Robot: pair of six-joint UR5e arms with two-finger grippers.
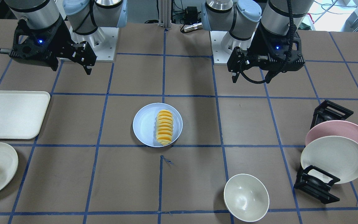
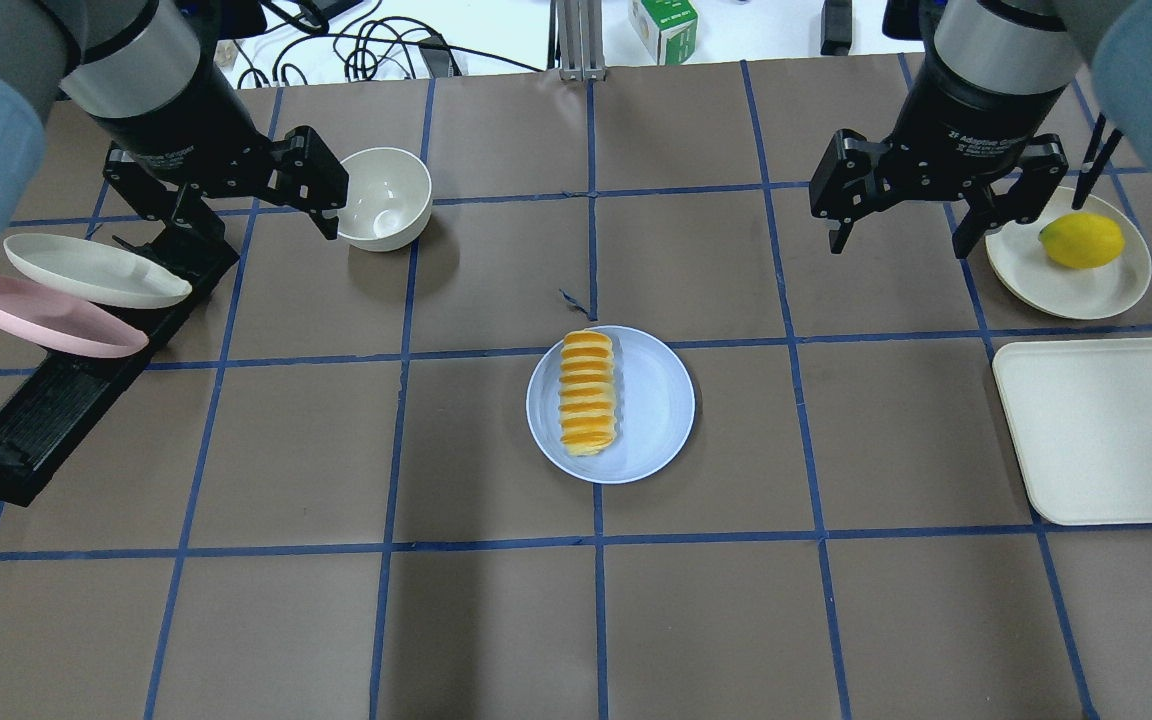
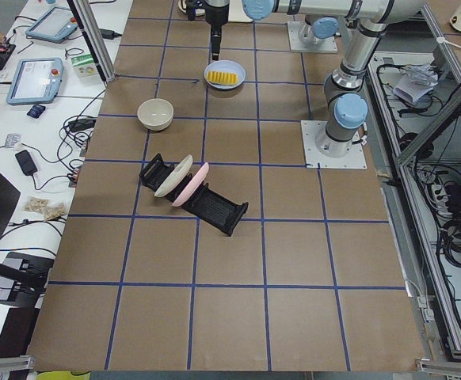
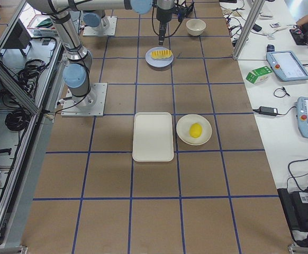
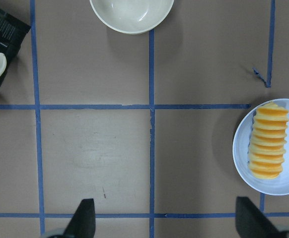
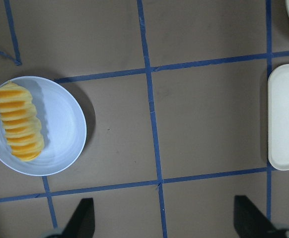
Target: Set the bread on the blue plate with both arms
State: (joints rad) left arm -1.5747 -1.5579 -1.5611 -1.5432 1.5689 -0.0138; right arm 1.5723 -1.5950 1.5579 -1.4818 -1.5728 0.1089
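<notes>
Bread (image 2: 588, 393) lies on the blue plate (image 2: 658, 412), on the plate's left half in the overhead view, mid worktop (image 2: 496, 620). My left claw (image 5: 167, 220) is spread wide and empty, near the white bowl (image 2: 383, 197). My right claw (image 2: 901, 242) is also spread and empty, well apart from the plate.

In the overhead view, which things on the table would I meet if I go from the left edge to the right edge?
The black rack holding a pink plate and a cream plate → white bowl → blue plate with the bread on it → small cream plate carrying a yellow fruit → empty white tray.
</notes>
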